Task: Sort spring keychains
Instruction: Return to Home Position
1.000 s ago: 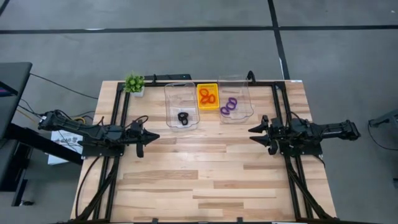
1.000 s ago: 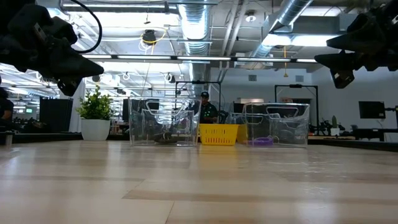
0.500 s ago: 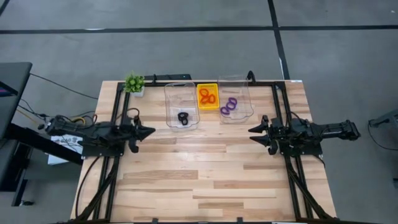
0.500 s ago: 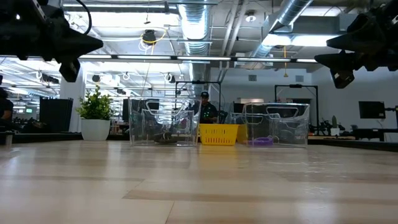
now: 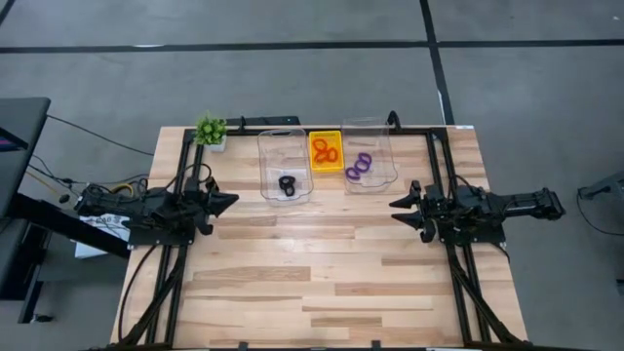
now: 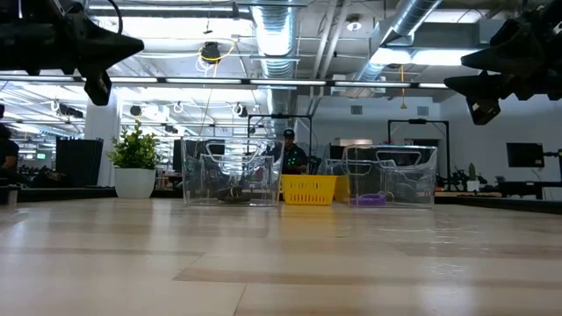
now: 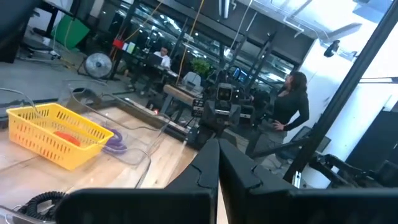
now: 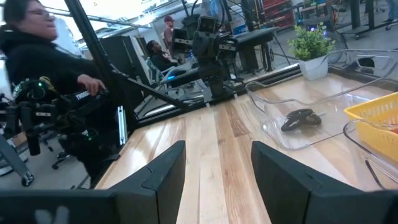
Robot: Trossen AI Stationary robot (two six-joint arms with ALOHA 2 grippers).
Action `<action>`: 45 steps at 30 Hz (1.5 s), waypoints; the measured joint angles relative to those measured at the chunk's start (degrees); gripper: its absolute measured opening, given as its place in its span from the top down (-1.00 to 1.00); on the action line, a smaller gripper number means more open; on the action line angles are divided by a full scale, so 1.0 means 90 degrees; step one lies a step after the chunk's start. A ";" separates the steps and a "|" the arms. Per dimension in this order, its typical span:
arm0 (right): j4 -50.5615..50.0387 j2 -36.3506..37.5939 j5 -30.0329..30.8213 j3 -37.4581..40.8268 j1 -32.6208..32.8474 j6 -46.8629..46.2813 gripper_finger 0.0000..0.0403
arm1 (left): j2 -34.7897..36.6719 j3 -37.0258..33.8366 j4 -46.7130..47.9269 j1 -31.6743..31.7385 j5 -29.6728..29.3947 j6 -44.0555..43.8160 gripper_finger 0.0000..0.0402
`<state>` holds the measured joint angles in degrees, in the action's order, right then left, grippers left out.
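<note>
Black spring keychains (image 5: 287, 184) lie in the left clear container (image 5: 264, 161), also seen in the right wrist view (image 8: 301, 118). Red-orange ones (image 5: 325, 151) lie in the yellow tray (image 5: 314, 167). Purple ones (image 5: 359, 166) lie in the right clear container (image 5: 388, 148). My left gripper (image 5: 232, 200) hovers shut over the table's left side, its fingertips together in its wrist view (image 7: 217, 163). My right gripper (image 5: 394, 210) hovers open over the right side, with a wide gap in its wrist view (image 8: 217, 149). Both hold nothing and sit high above the tabletop in the low view.
A small green plant (image 5: 211, 131) stands at the far left corner. The containers and tray form a row along the far edge. Black frame rails (image 5: 185, 253) run down both table sides. People show in the room beyond (image 8: 31, 37).
My left gripper has drawn back toward the table's left edge and a little toward the far edge, rising and tipping up to nearly level. My right arm has kept still, and the keychains have not moved.
</note>
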<state>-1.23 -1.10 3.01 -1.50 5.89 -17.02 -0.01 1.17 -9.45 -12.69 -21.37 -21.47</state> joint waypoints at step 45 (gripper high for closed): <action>0.0000 0.0000 0.0000 0.0000 -0.0002 0.0000 0.15 | -0.0097 -0.0002 -0.0005 -0.0003 0.0000 0.0001 0.98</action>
<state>-1.23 -1.10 3.01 -1.50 5.87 -17.02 -0.89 1.15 -9.50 -12.71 -21.37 -21.47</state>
